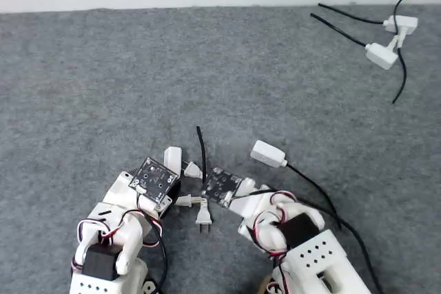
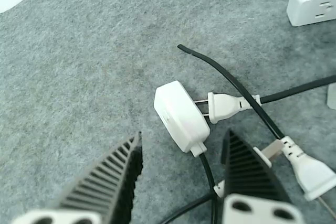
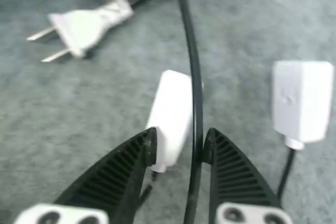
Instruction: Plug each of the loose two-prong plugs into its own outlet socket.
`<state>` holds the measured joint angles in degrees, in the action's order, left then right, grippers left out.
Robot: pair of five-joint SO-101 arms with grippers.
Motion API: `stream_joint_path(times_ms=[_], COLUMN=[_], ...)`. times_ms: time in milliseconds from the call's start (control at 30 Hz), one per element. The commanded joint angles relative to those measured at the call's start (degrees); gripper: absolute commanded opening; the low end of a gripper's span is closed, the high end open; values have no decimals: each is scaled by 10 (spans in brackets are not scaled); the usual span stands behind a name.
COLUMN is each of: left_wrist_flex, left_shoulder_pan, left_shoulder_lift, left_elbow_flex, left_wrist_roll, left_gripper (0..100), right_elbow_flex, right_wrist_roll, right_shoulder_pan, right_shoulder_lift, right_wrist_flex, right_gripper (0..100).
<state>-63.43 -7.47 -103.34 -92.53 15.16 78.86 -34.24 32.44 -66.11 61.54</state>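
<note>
The grey felt worktop (image 1: 103,87) carries 5 white sockets and 3 loose two-prong plugs. 2 of the sockets, the far socket (image 1: 400,25) and the second far socket (image 1: 381,56), lie close together in the far right corner, each trailing a black cord.

The other 3 sit by the middle of the near edge, just ahead of the arms. These are the left socket (image 1: 172,159), the middle socket under the right pincer and the right socket (image 1: 267,153), which are apart from each other. The right socket's slotted face shows bare in the left wrist view.

All 3 plugs lie out on the felt:
- The upper plug (image 1: 193,169) is just beside the left socket, its 2 prongs exposed and pointing at that socket's side (not into its slots).
- The side plug (image 1: 185,201) and the low plug (image 1: 204,217) lie close together between the arms, nearer the near edge.

A black cord (image 1: 201,146) with a free end runs past the left socket.

The left pincer (image 2: 184,137) stands wide apart, and the left socket shows between its fingers. The right pincer (image 3: 181,134) is apart too, though more narrowly. The middle socket and the black cord show in its gap, and I cannot tell whether either finger touches them.
</note>
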Motion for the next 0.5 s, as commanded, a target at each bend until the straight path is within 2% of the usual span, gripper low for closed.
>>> stream_joint_path(times_ms=[0, 133, 367, 467], left_wrist_flex=[16, 16, 15, 15], left_shoulder_pan=[-5, -5, -5, -5], left_shoulder_lift=[-4, -4, -4, -4], left_elbow_flex=[3, 3, 3, 4], left_wrist_roll=[4, 4, 4, 4], left_gripper=[235, 235, 235, 235], right_elbow_flex=[-20, -8, -4, -4], right_wrist_roll=[10, 6, -88, -112], right_shoulder_pan=[13, -15, -184, -224], right_shoulder_lift=[1, 0, 2, 2], right_wrist_flex=[4, -1, -58, -63], right_gripper=[155, 155, 155, 155])
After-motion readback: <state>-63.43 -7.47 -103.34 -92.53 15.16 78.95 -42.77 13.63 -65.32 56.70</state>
